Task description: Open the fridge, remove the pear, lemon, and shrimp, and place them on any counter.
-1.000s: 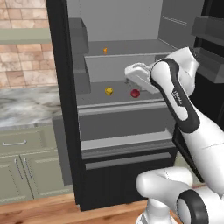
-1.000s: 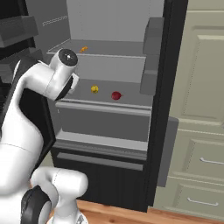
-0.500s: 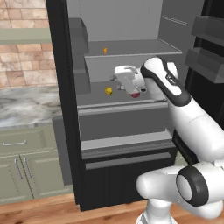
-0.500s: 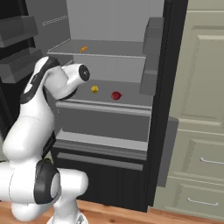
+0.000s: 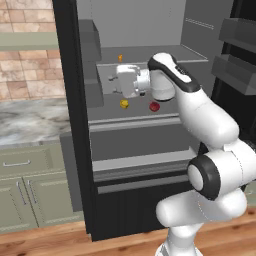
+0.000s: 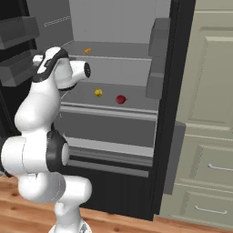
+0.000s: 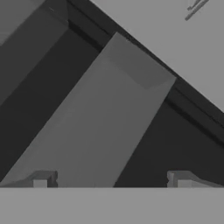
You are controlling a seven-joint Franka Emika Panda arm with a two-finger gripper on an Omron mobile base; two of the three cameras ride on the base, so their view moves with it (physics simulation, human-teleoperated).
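Marble counter (image 5: 30, 120) lies at my left beside the open fridge (image 5: 70, 125), whose middle shelf holds the lemon (image 5: 124, 103) and pear (image 5: 154, 106) and upper shelf the shrimp (image 5: 120, 58), while my gripper (image 5: 113, 82), fingers spread wide and empty, has swung left since before.

Matt black fridge (image 5: 70, 125), veined marble counter (image 5: 30, 122) (smooth), wood floor (image 5: 45, 245)

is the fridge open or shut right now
Open. The fridge doors are swung wide, baring the grey shelves with the lemon, pear and shrimp still inside.
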